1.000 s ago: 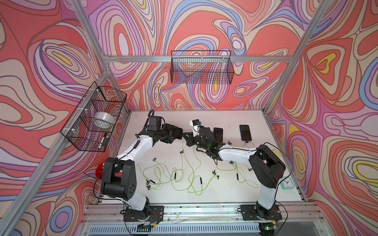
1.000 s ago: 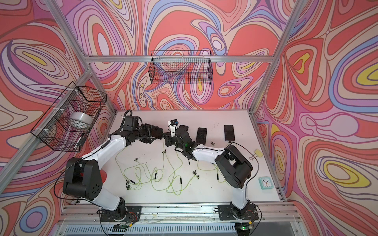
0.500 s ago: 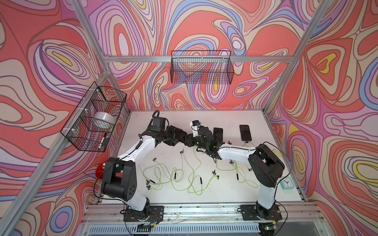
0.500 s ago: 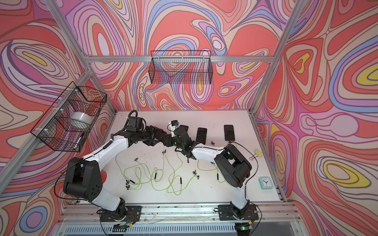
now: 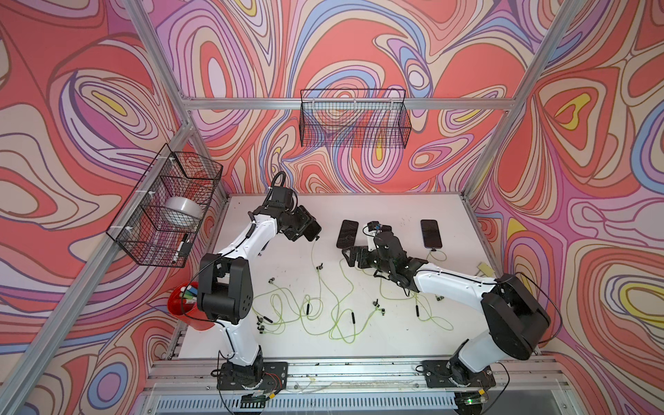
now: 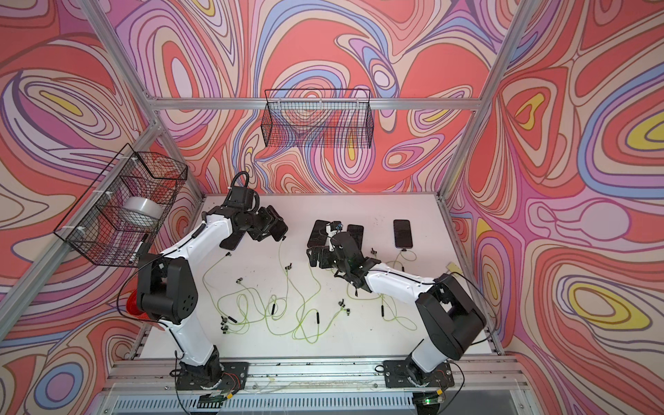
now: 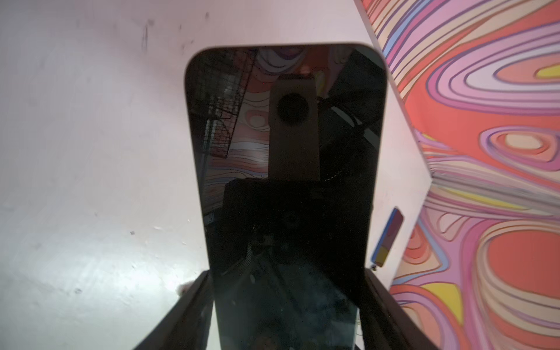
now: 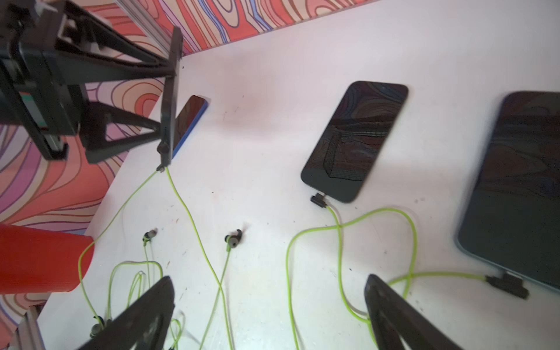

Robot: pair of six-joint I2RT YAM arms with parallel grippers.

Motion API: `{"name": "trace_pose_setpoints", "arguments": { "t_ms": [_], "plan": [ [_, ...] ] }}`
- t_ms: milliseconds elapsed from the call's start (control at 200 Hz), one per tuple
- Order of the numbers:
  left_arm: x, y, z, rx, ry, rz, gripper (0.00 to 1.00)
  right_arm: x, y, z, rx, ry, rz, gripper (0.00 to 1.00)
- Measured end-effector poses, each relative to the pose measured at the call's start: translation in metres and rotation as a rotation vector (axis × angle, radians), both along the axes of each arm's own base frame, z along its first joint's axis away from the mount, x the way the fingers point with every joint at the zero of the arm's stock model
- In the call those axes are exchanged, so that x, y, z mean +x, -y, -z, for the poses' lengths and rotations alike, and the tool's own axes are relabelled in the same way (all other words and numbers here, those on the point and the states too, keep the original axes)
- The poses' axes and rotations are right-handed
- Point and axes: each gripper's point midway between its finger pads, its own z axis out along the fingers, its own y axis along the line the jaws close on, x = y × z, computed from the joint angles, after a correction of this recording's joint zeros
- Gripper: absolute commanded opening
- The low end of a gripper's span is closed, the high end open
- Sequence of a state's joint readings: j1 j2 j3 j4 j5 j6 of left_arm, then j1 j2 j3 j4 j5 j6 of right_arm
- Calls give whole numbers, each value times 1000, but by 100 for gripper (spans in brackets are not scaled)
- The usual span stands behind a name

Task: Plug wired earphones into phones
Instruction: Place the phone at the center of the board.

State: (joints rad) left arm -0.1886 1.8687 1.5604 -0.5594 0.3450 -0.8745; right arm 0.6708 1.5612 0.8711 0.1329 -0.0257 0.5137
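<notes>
Phone (image 7: 285,181) clamped between the fingers of the left gripper (image 7: 286,272), held up over the white table (image 7: 91,151), with a yellow-green earphone cable (image 8: 188,212) plugged into its low end. Right gripper (image 8: 268,278) wide apart, nothing in it, near a second phone (image 8: 354,139) and a third phone (image 8: 521,188), both flat on the table with cables (image 8: 339,225) plugged in.

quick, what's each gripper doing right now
left gripper: closed on a phone
right gripper: open, fingers wide apart, holding nothing
</notes>
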Motion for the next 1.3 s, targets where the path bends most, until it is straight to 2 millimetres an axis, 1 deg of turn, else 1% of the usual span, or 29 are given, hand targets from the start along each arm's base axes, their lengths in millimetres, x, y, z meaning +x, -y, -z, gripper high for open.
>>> {"name": "trace_pose_setpoints", "arguments": {
  "t_ms": [70, 155, 255, 471, 601, 756, 906, 966, 1017, 1067, 1127, 1277, 1297],
  "plan": [
    [19, 1, 4, 77, 24, 90, 0, -5, 6, 12, -28, -22, 4, 98],
    [40, 4, 12, 172, 48, 197, 0, -9, 9, 19, -54, -41, 7, 98],
    [52, 6, 27, 267, 56, 307, 0, -10, 12, 22, -62, -42, 12, 97],
    [57, 21, 56, 425, 32, 529, 0, -24, 27, 40, -85, -72, 35, 96],
    [54, 34, 75, 494, 5, 634, 0, -23, 30, 39, -87, -68, 50, 96],
    [42, 42, 98, 545, -52, 702, 0, -22, 31, 36, -82, -62, 61, 95],
    [40, 39, 114, 588, -99, 701, 0, -22, 32, 37, -79, -65, 71, 95],
    [42, 38, 118, 595, -111, 684, 10, -22, 33, 37, -80, -66, 76, 95],
    [42, 37, 122, 598, -121, 673, 27, -22, 34, 39, -83, -67, 81, 95],
    [42, 36, 125, 598, -129, 665, 47, -23, 36, 41, -88, -71, 85, 95],
    [42, 36, 124, 594, -133, 653, 64, -24, 37, 43, -93, -74, 89, 95],
    [41, 37, 125, 583, -141, 639, 97, -24, 39, 45, -100, -75, 95, 95],
    [41, 37, 125, 583, -143, 639, 99, -24, 39, 45, -101, -75, 96, 95]
  ]
}}
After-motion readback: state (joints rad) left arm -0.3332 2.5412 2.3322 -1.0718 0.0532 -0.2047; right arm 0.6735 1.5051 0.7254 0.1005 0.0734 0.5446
